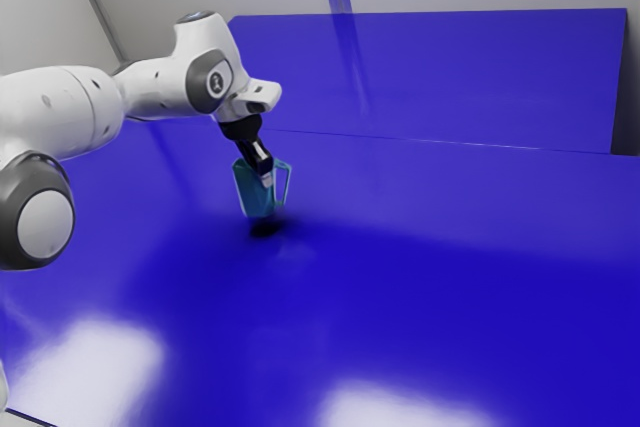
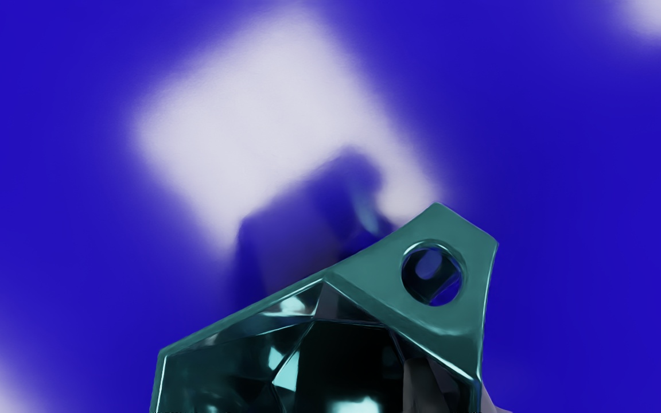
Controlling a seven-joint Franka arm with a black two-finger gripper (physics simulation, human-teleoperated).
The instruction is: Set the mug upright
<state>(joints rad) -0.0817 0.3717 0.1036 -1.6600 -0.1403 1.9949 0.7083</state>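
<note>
Exterior view: a white arm comes in from the exterior view's left over a glossy blue table [image 1: 420, 287], and my black gripper [image 1: 266, 178] points down into a teal mug [image 1: 256, 192]. The mug hangs mouth up and roughly upright, its handle [image 1: 288, 185] toward the exterior view's right; a dark shadow [image 1: 267, 229] lies below its base, apart from it, so I judge it is just above the table. Wrist view: I look down on the angular rim, with one finger [image 2: 421, 387] inside the mug and the other finger [image 2: 494, 406] outside, the wall by the handle pinched between them. My jaws are grasping that wall, at one side only, so the mug's weight sits off to one side of my grip and could make it swing or slip round. Its faceted wall may give my pads little flat to hold. If it is let go above the table, it could drop and topple; if it meets the table leaning, one edge of the base would land first and a release could tip it over
</note>
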